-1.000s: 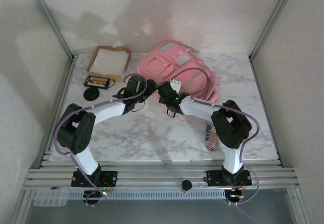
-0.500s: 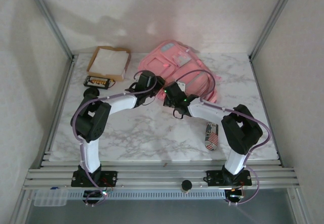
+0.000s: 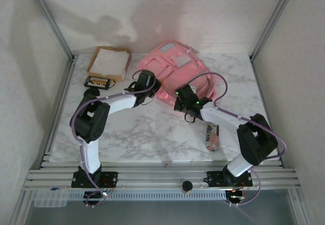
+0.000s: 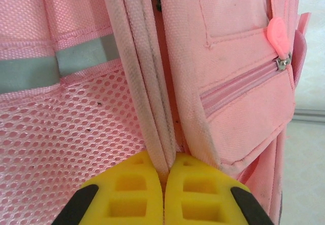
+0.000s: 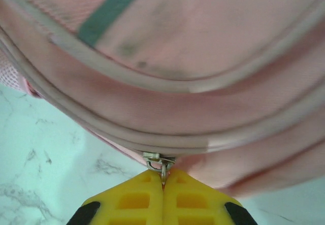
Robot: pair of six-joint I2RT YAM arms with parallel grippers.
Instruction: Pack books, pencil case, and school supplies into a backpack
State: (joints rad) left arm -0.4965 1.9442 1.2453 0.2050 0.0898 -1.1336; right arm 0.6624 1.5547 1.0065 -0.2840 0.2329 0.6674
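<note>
1. Okay, top view: the pink backpack (image 3: 175, 65) lies flat at the back middle of the marble table (image 3: 147, 136), just right of a cardboard tray (image 3: 109, 63). The left claw (image 3: 154, 86) is at its near-left edge and the right claw (image 3: 182, 91) at its near edge. A flag-print pouch (image 3: 212, 137) lies by the right arm.
2. Left wrist: the left claw (image 4: 163, 171) is clamped together on the backpack's (image 4: 238, 83) pale piped seam (image 4: 139, 83), beside a mesh pocket (image 4: 71, 133).
3. Right wrist: the right claw (image 5: 162, 182) is pinched shut on a metal zipper pull (image 5: 159, 160) at the backpack's (image 5: 213, 47) edge, above the table (image 5: 45, 159).
</note>
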